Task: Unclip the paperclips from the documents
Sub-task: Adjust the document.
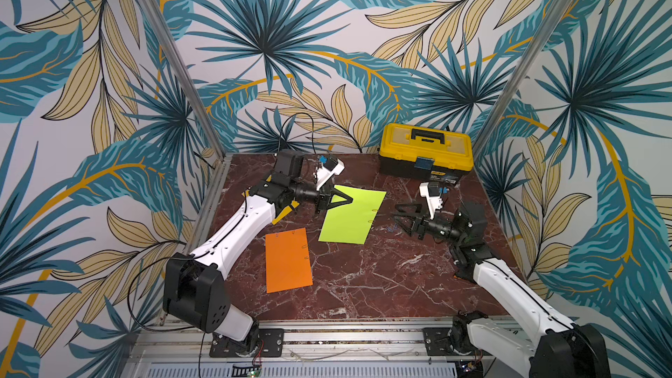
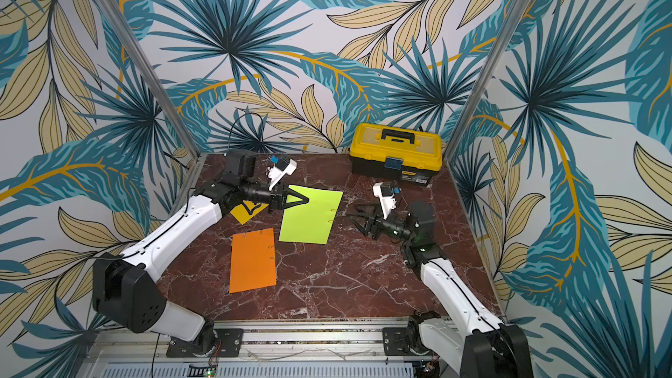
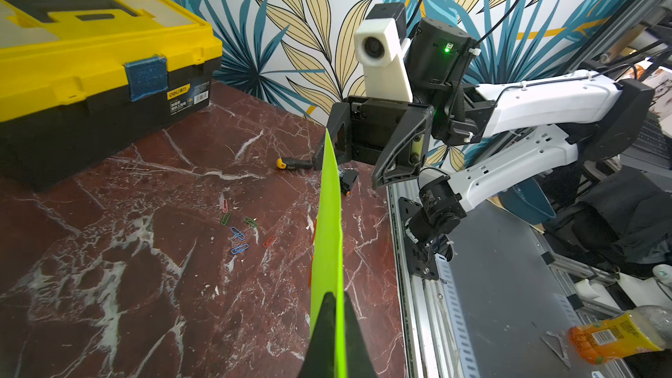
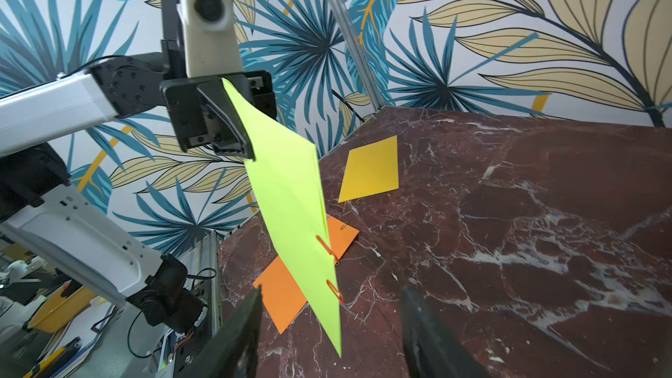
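Note:
My left gripper (image 1: 350, 200) (image 3: 336, 298) is shut on the far left corner of the lime green document (image 1: 351, 218) and holds it up, tilted. Two red paperclips (image 4: 324, 244) sit on its right edge. To the right of that edge, a short gap away in both top views, my right gripper (image 1: 398, 214) (image 4: 332, 292) is open with nothing between its fingers. The orange document (image 1: 288, 260) lies flat at front left with paperclips (image 1: 306, 252) on its right edge. The golden yellow document (image 4: 371, 170) lies partly under the left arm.
Several loose coloured paperclips (image 3: 238, 233) lie on the marble table (image 1: 363, 285) below the right gripper. A yellow-and-black toolbox (image 1: 425, 150) stands at the back right. A small black tool with a yellow end (image 3: 292, 164) lies under the right arm.

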Available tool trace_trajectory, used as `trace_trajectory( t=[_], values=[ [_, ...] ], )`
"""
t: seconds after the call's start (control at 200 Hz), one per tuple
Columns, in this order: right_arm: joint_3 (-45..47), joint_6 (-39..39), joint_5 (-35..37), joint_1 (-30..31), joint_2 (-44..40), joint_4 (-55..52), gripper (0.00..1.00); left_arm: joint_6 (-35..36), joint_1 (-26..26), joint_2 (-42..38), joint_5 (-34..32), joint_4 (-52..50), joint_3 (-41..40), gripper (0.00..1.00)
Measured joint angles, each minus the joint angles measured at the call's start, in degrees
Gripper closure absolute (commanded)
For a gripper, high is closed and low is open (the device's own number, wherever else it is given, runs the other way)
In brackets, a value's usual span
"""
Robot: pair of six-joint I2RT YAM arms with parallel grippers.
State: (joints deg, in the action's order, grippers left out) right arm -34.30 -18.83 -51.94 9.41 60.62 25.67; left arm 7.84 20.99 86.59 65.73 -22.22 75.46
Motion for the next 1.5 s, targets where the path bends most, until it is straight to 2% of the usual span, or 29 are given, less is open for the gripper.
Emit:
trace_trajectory(
  t=[0.245,0.486,0.676,0.991,1.502],
  values=[
    [-7.10,3.91,-0.85,3.76,4.42,-2.23,0.38,-1.57,-0.04,0.00,2.16,2.95,-0.11,1.00],
    [-8.87,4.50,-0.85,5.20,9.05,-2.14,0.39,-2.27,-0.04,-0.04,2.89,3.96,-0.50,1.00],
    [-9.53,4.26,-2.19,6.25,10.25,-1.14,0.44,-2.34,-0.04,-0.07,2.93,4.07,-1.73,1.00],
    [-10.73,3.34,-5.20,8.02,11.10,0.13,0.67,-2.38,0.35,-0.09,2.82,4.48,-2.47,1.00],
    [-10.73,1.92,-4.70,8.17,11.17,0.68,0.98,-2.54,0.42,-0.42,2.47,4.72,-2.47,1.00]
  ],
)
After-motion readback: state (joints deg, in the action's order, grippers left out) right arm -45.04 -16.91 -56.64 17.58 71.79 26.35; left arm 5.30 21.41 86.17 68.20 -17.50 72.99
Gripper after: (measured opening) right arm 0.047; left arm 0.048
